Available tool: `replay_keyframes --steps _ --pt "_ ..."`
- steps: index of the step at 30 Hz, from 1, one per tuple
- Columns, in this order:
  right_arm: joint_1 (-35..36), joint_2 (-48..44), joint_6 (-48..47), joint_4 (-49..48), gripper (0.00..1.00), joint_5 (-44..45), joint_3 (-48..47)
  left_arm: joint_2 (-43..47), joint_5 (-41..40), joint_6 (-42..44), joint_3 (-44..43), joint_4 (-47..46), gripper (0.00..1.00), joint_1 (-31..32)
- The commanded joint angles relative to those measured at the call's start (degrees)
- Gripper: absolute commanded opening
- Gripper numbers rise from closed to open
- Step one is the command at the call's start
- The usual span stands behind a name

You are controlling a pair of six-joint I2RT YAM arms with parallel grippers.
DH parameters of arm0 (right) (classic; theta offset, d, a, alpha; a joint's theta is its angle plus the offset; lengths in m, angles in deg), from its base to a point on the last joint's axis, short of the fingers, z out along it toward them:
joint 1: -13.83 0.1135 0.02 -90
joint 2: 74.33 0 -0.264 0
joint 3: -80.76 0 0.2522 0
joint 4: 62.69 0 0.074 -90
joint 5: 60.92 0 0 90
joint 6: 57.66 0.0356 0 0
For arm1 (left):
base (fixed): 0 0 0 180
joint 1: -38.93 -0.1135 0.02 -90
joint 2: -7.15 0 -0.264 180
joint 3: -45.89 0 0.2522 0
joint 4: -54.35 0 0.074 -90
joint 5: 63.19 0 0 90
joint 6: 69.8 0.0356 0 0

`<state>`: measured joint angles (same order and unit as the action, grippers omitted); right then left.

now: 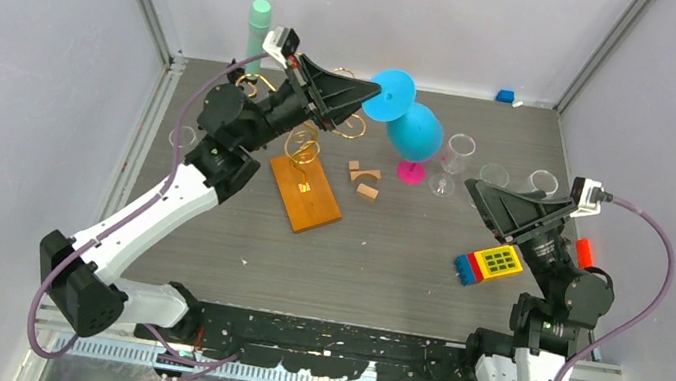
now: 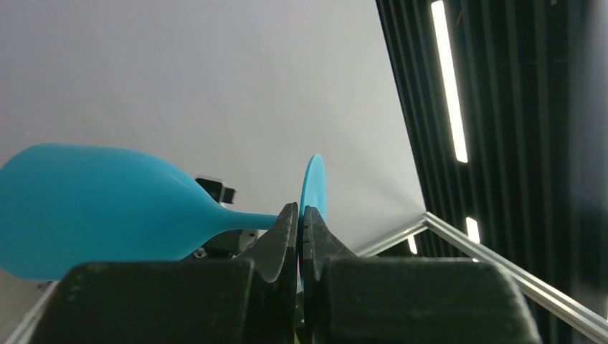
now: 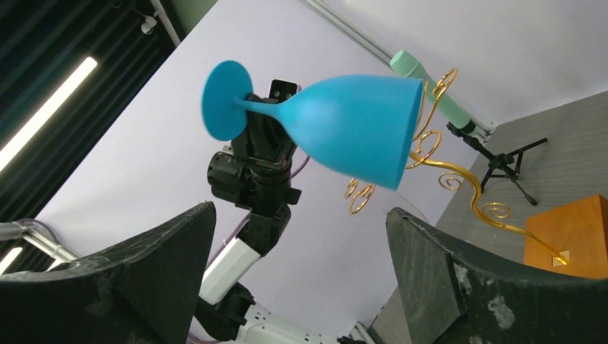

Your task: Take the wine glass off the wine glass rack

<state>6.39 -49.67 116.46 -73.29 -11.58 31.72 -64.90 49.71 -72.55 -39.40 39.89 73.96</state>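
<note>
Holding the wine glass (image 1: 414, 129) by its thin stem just under the foot, my left end effector (image 1: 360, 100) is clamped fully shut. The left wrist view shows the two fingers (image 2: 283, 229) pinched together on the stem. The glass hangs upside down in the air, with the bowl pointing down, up beside the top of the rack (image 1: 304, 148). From above I judge it clear of the gold curls, though the end effector itself sits close to one. My right end effector (image 1: 479, 208) stands wide open with nothing in it, aimed at the bowl from well apart.

To finish this well I would draw the glass away from the rack slowly and level, watching that the rim does not snag a curl. In the right wrist view rim and wire overlap, so I cannot tell the gap there. A pinch on so thin a stem may let the bowl swing, and clear glasses (image 1: 459, 152) stand on the table (image 1: 383, 268) below.
</note>
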Motion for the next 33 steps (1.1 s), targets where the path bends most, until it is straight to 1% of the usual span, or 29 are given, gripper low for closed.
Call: replay_keyframes --steps 1,4,6,9,12,15,17,23,25,26,27,28,29,30,31,32,33 --pt "0.3 1.2 3.0 -5.4 0.94 1.5 1.8 0.0 -5.4 -4.7 0.7 -7.5 0.0 3.8" --pt "0.3 1.8 3.1 -5.9 0.94 1.5 2.4 0.0 -6.7 -6.1 2.1 -7.9 0.0 5.9" --pt "0.4 2.2 4.1 -7.4 0.94 1.4 3.0 0.4 -7.8 -7.7 4.0 -9.8 0.0 6.6" --pt "0.4 3.4 7.0 -13.5 0.94 1.2 4.8 0.9 -9.2 -8.9 6.1 -11.8 0.0 7.4" --pt "0.7 6.3 11.5 -18.9 0.94 0.2 5.8 1.3 -10.0 -8.5 6.3 -11.9 0.0 8.4" --pt "1.2 9.3 14.0 -24.0 0.94 -1.6 6.0 0.8 -10.2 -8.6 6.1 -12.7 0.0 9.6" --pt "2.0 10.1 14.7 -25.3 0.93 -2.3 6.0 0.5 -10.4 -8.7 6.3 -13.4 0.0 10.2" --pt "5.6 11.0 13.5 -24.9 0.91 -2.2 5.9 -0.1 -11.0 -8.6 6.4 -14.3 0.0 11.1" --pt "6.7 11.2 13.6 -26.0 0.85 -1.6 5.7 -0.5 -11.1 -8.6 6.6 -14.4 0.0 11.5" --pt "7.1 11.2 13.7 -27.0 0.78 -1.3 5.5 -0.6 -11.3 -8.7 6.7 -14.5 0.0 11.6" --pt "7.4 11.3 14.0 -27.6 0.73 -1.2 5.1 -0.8 -11.4 -8.8 6.9 -14.8 0.0 11.6" --pt "7.4 11.4 14.2 -28.7 0.64 -1.1 4.9 -0.9 -11.5 -9.0 7.0 -15.1 0.0 11.6" --pt "8.8 11.4 14.7 -29.3 0.59 -1.1 4.6 -1.2 -11.6 -9.2 7.2 -15.6 0.0 11.6" --pt "9.1 11.5 15.0 -30.5 0.5 -1.0 4.5 -1.4 -11.6 -9.3 7.3 -16.3 0.0 11.6" --pt "9.4 11.4 15.5 -31.0 0.46 -1.0 4.3 -1.5 -11.6 -9.4 7.3 -16.9 0.0 11.6" --pt "9.4 11.3 15.8 -31.7 0.36 -0.7 4.2 -1.6 -11.6 -9.5 7.3 -17.3 0.01 11.7" --pt "9.4 11.2 16.1 -31.8 0.31 -0.3 4.2 -1.7 -11.4 -9.4 7.4 -17.7 0.05 11.6"
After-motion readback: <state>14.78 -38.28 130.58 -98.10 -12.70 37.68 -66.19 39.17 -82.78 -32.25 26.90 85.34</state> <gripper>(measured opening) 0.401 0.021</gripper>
